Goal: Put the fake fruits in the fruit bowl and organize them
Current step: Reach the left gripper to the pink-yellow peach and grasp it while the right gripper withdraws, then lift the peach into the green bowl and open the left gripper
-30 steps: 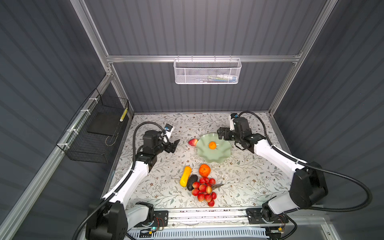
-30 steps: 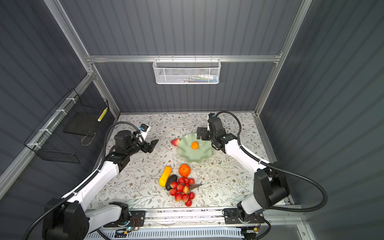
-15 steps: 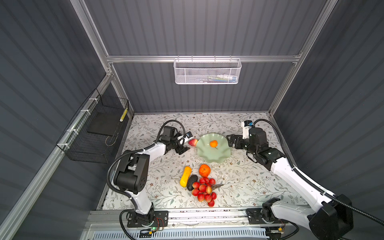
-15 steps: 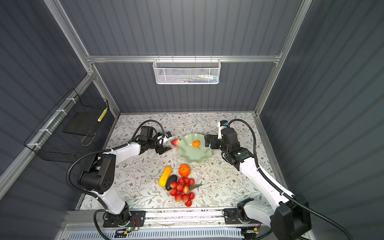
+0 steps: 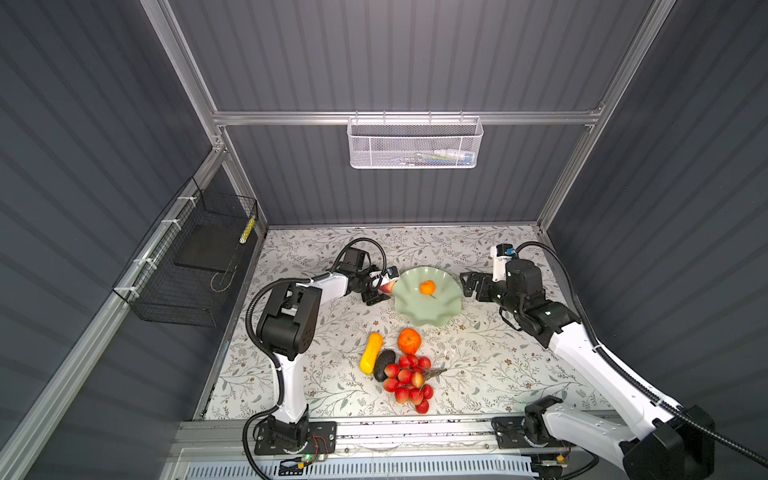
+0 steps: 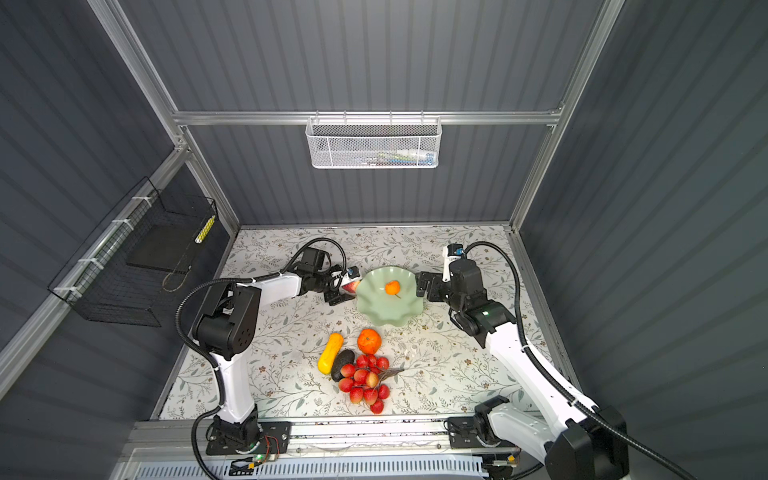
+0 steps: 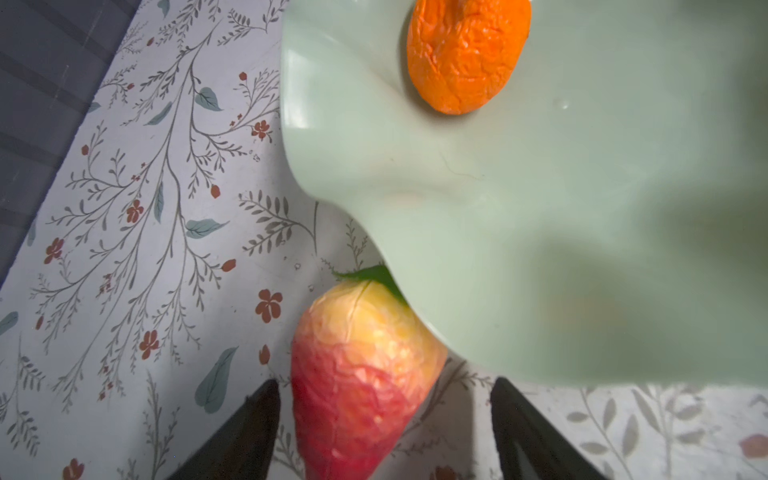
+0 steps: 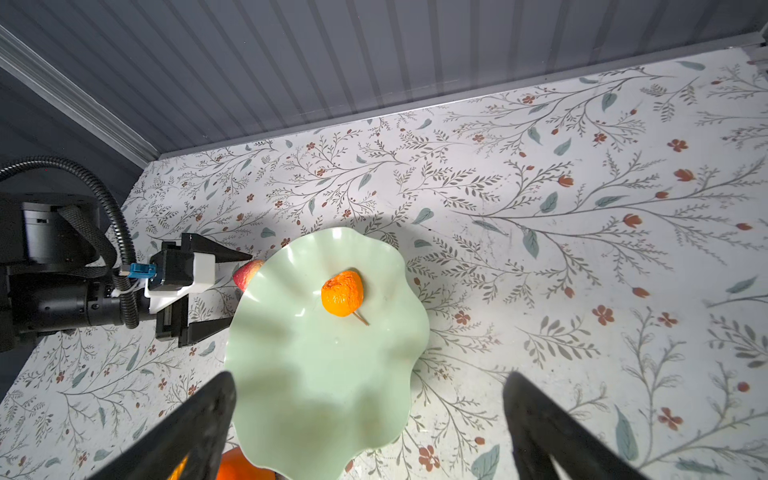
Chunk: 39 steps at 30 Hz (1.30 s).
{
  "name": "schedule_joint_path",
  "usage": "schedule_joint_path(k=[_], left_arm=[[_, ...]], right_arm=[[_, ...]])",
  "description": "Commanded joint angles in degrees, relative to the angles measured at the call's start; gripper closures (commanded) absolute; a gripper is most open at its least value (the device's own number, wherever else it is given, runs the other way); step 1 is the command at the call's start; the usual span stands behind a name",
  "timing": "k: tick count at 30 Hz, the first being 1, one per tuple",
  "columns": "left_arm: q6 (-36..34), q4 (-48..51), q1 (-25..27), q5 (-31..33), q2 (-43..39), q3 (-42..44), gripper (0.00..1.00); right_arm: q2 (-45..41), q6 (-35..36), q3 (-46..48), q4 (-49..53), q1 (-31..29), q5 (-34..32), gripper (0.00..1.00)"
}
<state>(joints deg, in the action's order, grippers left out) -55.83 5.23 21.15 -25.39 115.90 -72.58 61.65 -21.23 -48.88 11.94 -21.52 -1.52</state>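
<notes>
left gripper: jaws are standing apart, straddling the red strawberry without clamping it.
red strawberry: is lying tucked under the fruit bowl's left rim.
small orange: is sitting inside the fruit bowl, frame centre.
right gripper: is hovering spread wide, just right of the fruit bowl.

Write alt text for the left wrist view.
A red-yellow strawberry lies on the floral table inside the open left gripper, its leafy end tucked under the wavy rim of the green fruit bowl. A small orange sits in the bowl.
</notes>
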Motion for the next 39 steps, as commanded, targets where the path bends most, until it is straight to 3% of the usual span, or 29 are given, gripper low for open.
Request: schedule_joint_path(k=[1, 7, 15, 17, 21, 26, 31, 34, 39], left_arm=[[-1.08, 2.40, 0.61, -1.80, 1.42, -1.95, 0.23], [0.10, 0.19, 1.02, -1.16, 2.96, -2.28, 0.33], [3.63, -1.90, 1.18, 2.83, -1.20, 2.44, 0.60], [6.98, -4.65, 1.18, 5.63, -3.84, 5.76, 0.70], [14.37, -10.20, 1.17, 13.21, -9.73, 12.52, 0.80], [20.14, -9.32, 1.15, 14.64, -20.22, 17.40, 0.81], [23.09, -3.40, 2.64, 4.01, -30.23, 17.07, 0.79], [22.19, 0.71, 7.73, 7.15, -31.04, 15.18, 0.76], [25.15, 3.57, 15.08, 13.48, -25.58, 10.02, 0.75]], right_arm=[[-0.92, 0.58, 0.62, 0.91, 0.33, -0.63, 0.01], [-1.09, 1.29, -0.07, 2.08, 0.51, -0.76, 0.01], [-1.29, 0.73, -0.10, 1.22, 0.60, -0.60, 0.01], [-0.88, 1.25, -0.80, 1.36, 0.62, -0.23, 0.01], [0.29, 1.99, -2.32, 1.43, 0.69, 0.50, 0.01], [1.84, 0.91, -2.85, 0.00, 0.70, 1.72, 0.01], [4.26, -0.56, -3.56, -0.83, 0.80, 3.03, 0.01], [4.96, -1.02, -3.94, -1.15, 0.78, 3.31, 0.01], [4.95, -1.70, -3.86, -1.08, 0.88, 3.50, 0.01]])
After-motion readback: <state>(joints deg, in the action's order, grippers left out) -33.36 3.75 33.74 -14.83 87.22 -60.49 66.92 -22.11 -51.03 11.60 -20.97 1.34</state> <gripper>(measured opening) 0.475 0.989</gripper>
